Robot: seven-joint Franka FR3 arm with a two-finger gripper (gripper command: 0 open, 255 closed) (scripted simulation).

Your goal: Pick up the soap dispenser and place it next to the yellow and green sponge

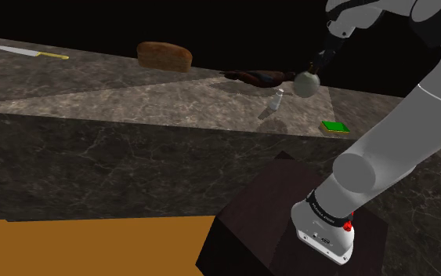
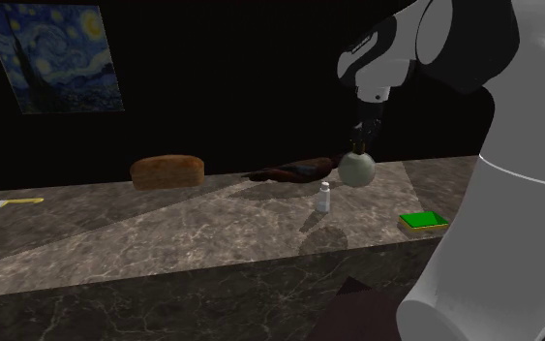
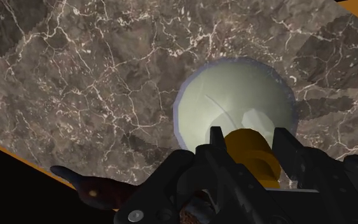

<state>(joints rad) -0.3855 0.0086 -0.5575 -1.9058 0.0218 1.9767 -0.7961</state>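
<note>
The black gripper (image 3: 250,145) is clasping the amber neck of the soap dispenser (image 3: 233,102), its two fingers (image 3: 217,141) pressing in from either side. The round pale body is hanging beneath them over the marble counter (image 1: 93,86) (its shadow is lying on the stone apart from it). In the shoulder view the dispenser is showing up and to the left of the green sponge (image 1: 336,126) with its yellow edge, well apart from it. A small clear shaker (image 1: 274,103) is standing near the dispenser, and a loaf of bread (image 2: 167,171), a dark brown object (image 2: 294,172) and a yellow-handled knife (image 2: 4,203) are lying further toward the second exterior view's left.
</note>
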